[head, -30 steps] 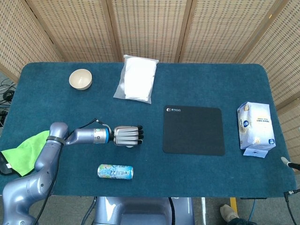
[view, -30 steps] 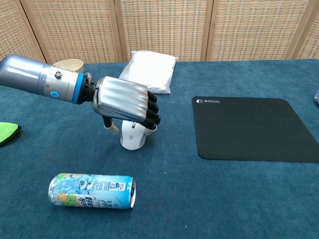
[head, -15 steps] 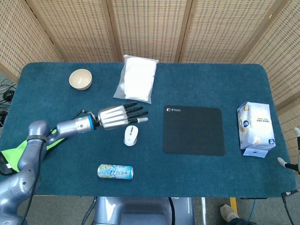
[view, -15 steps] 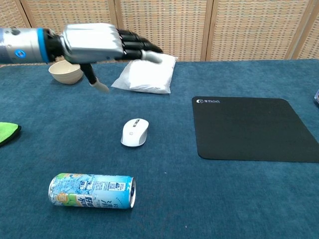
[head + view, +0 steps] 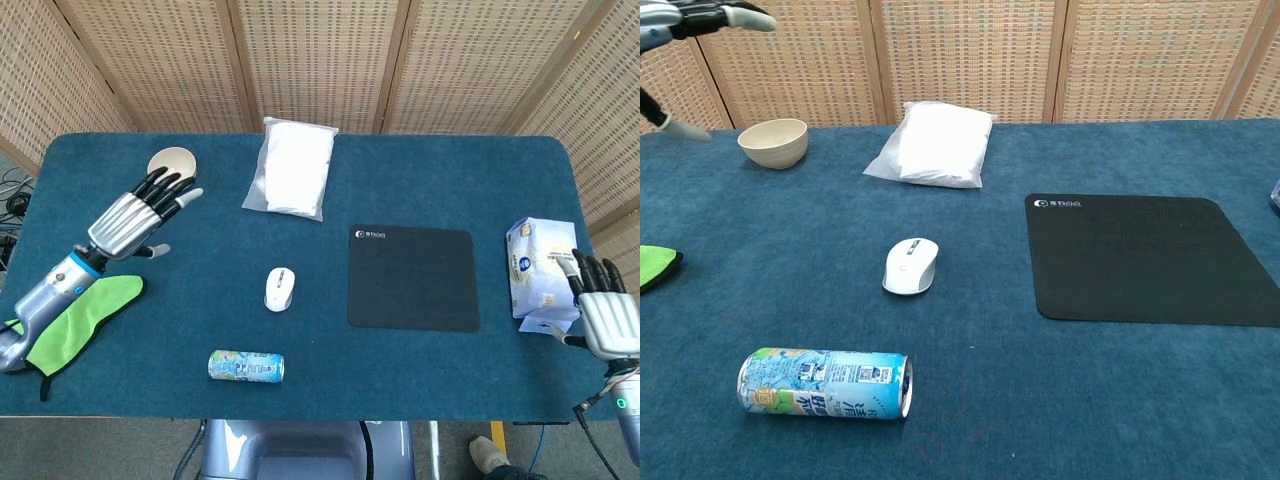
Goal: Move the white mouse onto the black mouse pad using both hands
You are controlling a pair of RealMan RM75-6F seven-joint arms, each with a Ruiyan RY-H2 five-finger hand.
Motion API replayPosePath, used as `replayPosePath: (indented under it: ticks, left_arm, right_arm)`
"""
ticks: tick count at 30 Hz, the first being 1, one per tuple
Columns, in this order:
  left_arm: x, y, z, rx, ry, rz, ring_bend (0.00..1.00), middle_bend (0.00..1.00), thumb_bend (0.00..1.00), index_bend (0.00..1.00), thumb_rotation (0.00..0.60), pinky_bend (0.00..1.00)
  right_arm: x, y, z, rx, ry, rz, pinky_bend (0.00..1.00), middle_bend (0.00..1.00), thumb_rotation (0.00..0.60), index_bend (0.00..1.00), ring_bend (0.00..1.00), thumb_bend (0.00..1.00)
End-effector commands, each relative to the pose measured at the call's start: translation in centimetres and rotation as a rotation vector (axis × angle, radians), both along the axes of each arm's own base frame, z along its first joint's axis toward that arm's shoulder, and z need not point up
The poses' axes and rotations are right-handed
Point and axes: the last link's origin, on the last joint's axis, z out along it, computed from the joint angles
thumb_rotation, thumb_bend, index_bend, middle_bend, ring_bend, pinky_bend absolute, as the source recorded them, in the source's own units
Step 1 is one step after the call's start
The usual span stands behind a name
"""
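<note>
The white mouse (image 5: 279, 289) (image 5: 909, 266) lies on the blue table, a short way left of the black mouse pad (image 5: 412, 278) (image 5: 1145, 258). My left hand (image 5: 134, 215) is raised far to the left with its fingers spread, holding nothing; only its fingertips (image 5: 735, 14) show at the top left of the chest view. At the right table edge my right hand (image 5: 601, 310) comes into the head view, fingers extended, beside the tissue pack, and it holds nothing.
A drink can (image 5: 246, 366) (image 5: 824, 384) lies on its side near the front edge. A beige bowl (image 5: 172, 161) (image 5: 773, 142) and a white bag (image 5: 291, 169) (image 5: 934, 144) sit at the back. A green cloth (image 5: 75, 318) lies far left, a tissue pack (image 5: 545, 267) far right.
My left hand let go of the mouse, lifted and drew back to the far left. The mouse stays where it was set down. My right hand has moved into view at the right edge.
</note>
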Motion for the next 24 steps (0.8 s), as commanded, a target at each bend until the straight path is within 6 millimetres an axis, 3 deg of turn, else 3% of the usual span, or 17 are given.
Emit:
replayPosePath:
  ticks: [1, 5, 10, 17, 19, 24]
  left_arm:
    - [-3.9, -7.4, 5.1, 0.16, -0.153, 0.42, 0.0, 0.0, 0.0, 0.0, 0.6, 0.0]
    - [-4.2, -10.1, 5.8, 0.186, -0.216, 0.61, 0.0, 0.0, 0.0, 0.0, 0.6, 0.0]
    - [-4.3, -11.9, 6.2, 0.188, -0.224, 0.726, 0.0, 0.0, 0.0, 0.0, 0.6, 0.0]
    - [-4.1, -13.1, 5.8, 0.167, -0.142, 0.764, 0.0, 0.0, 0.0, 0.0, 0.6, 0.0]
    - [-3.8, -13.4, 5.3, 0.161, -0.11, 0.758, 0.0, 0.0, 0.0, 0.0, 0.6, 0.0]
    - [-3.3, -13.7, 4.9, 0.166, -0.065, 0.734, 0.0, 0.0, 0.0, 0.0, 0.6, 0.0]
  right_arm:
    - [2.6, -1.7, -0.9, 0.109, 0.037, 0.102, 0.0, 0.0, 0.6, 0.0, 0.0, 0.04]
    - [5.1, -3.3, -2.2, 0.209, 0.057, 0.185, 0.0, 0.0, 0.6, 0.0, 0.0, 0.04]
    - [8.2, -5.4, -4.3, 0.311, 0.087, 0.295, 0.0, 0.0, 0.6, 0.0, 0.0, 0.04]
    - [12.3, -7.5, -7.8, 0.424, 0.148, 0.467, 0.0, 0.0, 0.6, 0.0, 0.0, 0.05]
    - [14.3, -8.4, -9.9, 0.478, 0.176, 0.552, 0.0, 0.0, 0.6, 0.0, 0.0, 0.05]
    - [16.4, -9.6, -12.6, 0.548, 0.228, 0.645, 0.0, 0.0, 0.6, 0.04, 0.0, 0.05]
